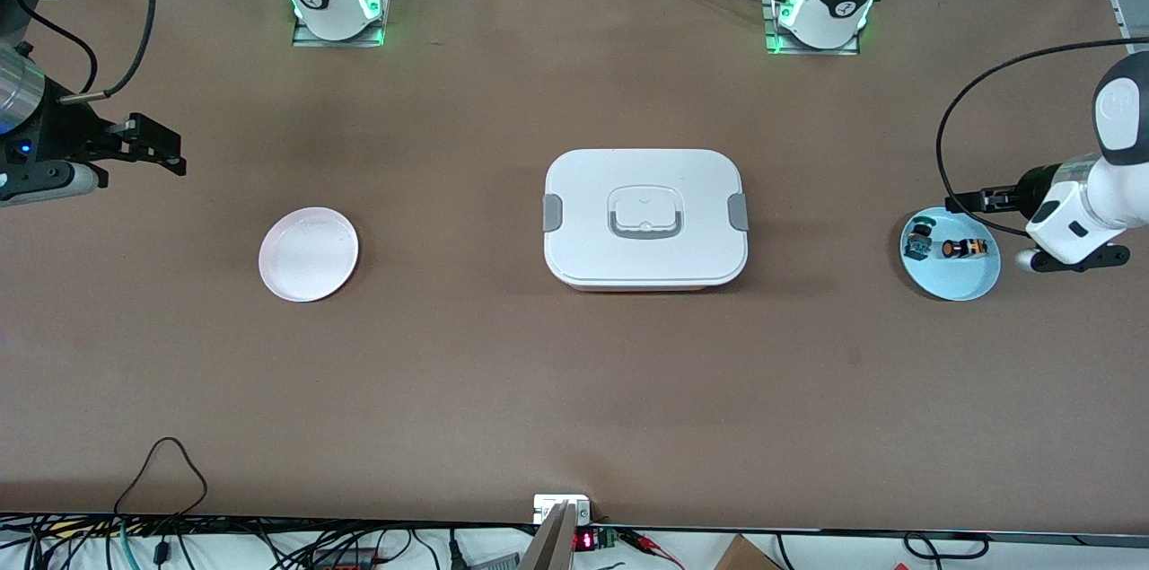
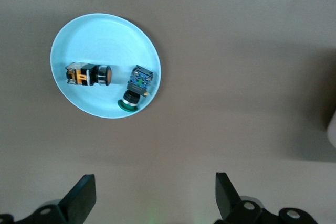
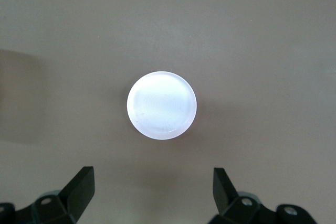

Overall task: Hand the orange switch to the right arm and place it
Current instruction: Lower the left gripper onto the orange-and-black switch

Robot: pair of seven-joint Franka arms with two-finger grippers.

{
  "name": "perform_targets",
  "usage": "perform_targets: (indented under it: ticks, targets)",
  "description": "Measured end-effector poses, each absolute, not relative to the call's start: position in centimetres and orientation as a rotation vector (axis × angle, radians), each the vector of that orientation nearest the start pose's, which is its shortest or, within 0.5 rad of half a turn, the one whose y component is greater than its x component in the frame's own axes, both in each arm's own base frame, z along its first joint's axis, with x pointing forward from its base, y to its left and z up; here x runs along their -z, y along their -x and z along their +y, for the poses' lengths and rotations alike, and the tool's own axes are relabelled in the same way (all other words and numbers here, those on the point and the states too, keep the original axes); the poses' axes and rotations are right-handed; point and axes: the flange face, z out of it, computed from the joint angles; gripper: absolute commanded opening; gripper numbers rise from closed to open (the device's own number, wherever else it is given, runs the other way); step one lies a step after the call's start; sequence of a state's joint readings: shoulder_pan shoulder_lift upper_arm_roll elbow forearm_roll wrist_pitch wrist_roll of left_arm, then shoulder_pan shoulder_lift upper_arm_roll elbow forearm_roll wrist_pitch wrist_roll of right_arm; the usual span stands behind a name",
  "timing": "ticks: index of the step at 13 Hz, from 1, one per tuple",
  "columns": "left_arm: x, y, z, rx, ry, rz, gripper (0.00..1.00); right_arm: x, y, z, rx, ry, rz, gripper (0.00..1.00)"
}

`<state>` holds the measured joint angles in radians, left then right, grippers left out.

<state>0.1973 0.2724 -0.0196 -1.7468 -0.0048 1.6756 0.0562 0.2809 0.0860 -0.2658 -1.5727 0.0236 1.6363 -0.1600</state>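
Observation:
The orange switch (image 1: 960,249) lies on its side in a light blue plate (image 1: 953,285) at the left arm's end of the table. It also shows in the left wrist view (image 2: 89,74), on the same plate (image 2: 100,38). My left gripper (image 1: 987,224) hangs in the air over the edge of that plate, open and empty; in its own view (image 2: 156,192) the jaws stand wide apart over bare table. My right gripper (image 1: 166,148) is open and empty in the air at the right arm's end of the table, and its wrist view (image 3: 154,190) shows wide jaws.
A green-and-blue capped switch (image 1: 917,240) lies beside the orange one in the blue plate (image 2: 137,87). A white plate (image 1: 309,253) sits near the right arm's end (image 3: 161,105). A closed white lunch box (image 1: 644,217) stands mid-table.

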Motion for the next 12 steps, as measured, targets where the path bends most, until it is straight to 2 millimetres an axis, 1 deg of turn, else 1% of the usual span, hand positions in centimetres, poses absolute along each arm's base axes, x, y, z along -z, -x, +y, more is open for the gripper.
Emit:
perform_targets:
  ticks: [1,3,5,7,9,12]
  targets:
    - [-38.3,-58.4,11.6,-0.551,3.143,-0.202,1.0,-58.2,-58.4,1.7,-0.029,3.127,-0.273,1.0]
    - [-36.5,-58.3,12.8,-0.584,3.126,-0.204,1.0,-58.2,-58.4,1.7,-0.029,3.127,-0.273,1.0]
    - [-34.8,-58.5,13.5,-0.611,3.068,-0.168,1.0,-58.2,-58.4,1.7,-0.029,3.127,-0.273,1.0]
    - [-33.0,-58.6,13.9,-0.63,3.059,-0.167,1.0,-58.2,-58.4,1.7,-0.028,3.127,-0.273,1.0]
    - [-31.6,-58.9,15.1,-0.603,3.066,-0.18,1.0,-58.2,-58.4,1.7,-0.028,3.127,-0.273,1.0]
    - [-29.6,-59.5,17.7,-0.507,3.097,-0.124,1.0,-58.2,-58.4,1.7,-0.028,3.127,-0.273,1.0]
